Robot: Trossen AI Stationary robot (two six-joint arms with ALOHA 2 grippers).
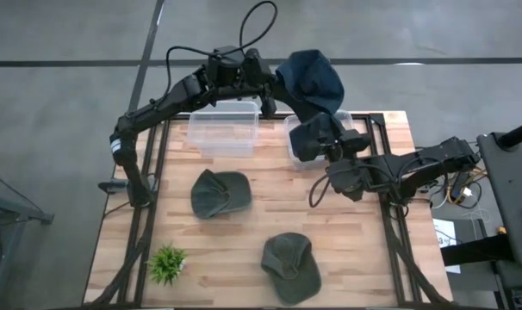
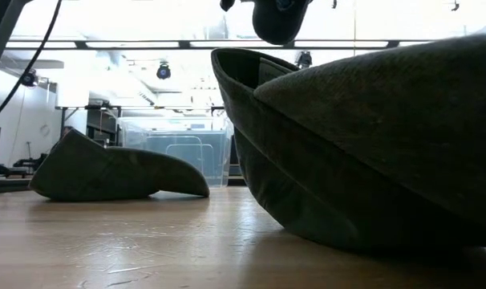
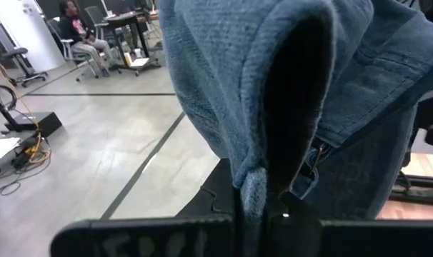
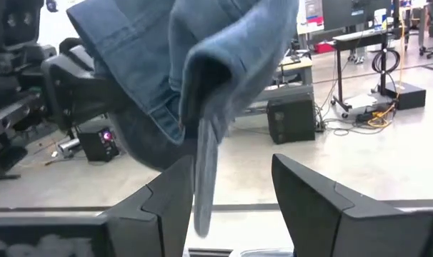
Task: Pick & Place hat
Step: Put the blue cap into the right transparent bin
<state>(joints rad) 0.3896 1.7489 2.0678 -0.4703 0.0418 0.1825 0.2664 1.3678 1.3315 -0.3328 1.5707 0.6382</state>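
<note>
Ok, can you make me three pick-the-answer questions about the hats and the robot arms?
1. Where is the blue denim hat?
A on the table
B held up by the left gripper
C inside a box

2. How many green fabric hats lie on the wooden table?
A one
B two
C four

3. The right gripper is:
A open
B shut on a plant
C shut on a box

Answers: 1 B, the left gripper pinches its fabric in the air. 2 B, one and another. 3 A, its fingers stand apart.
</note>
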